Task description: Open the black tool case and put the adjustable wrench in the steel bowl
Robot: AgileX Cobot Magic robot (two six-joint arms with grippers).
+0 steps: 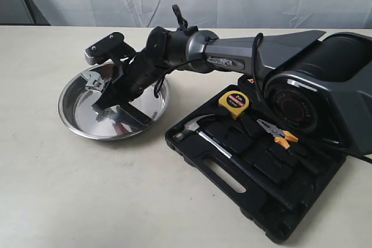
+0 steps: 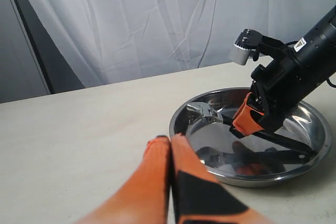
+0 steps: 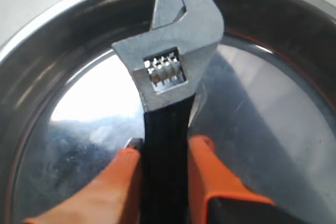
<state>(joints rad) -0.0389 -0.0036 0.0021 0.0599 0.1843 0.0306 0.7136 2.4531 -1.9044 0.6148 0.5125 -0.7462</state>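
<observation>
The adjustable wrench (image 3: pixel 173 51), silver head and black handle, is inside the steel bowl (image 3: pixel 273 103). My right gripper (image 3: pixel 165 148) is shut on its handle, an orange finger on each side. In the exterior view that gripper (image 1: pixel 109 92) reaches across into the steel bowl (image 1: pixel 78 121) at the left, with the wrench head (image 1: pixel 93 79) raised near the far rim. The black tool case (image 1: pixel 261 201) lies open at the right. My left gripper (image 2: pixel 170 141) is shut on nothing, well above the table beside the bowl (image 2: pixel 311 124), facing the wrench (image 2: pixel 207 113).
In the case lie a claw hammer (image 1: pixel 197 135), a yellow tape measure (image 1: pixel 234 101) and orange-handled pliers (image 1: pixel 279 133). The right arm's bulky base (image 1: pixel 325 91) overhangs the case's back. A white curtain (image 2: pixel 157 19) closes off the far table edge.
</observation>
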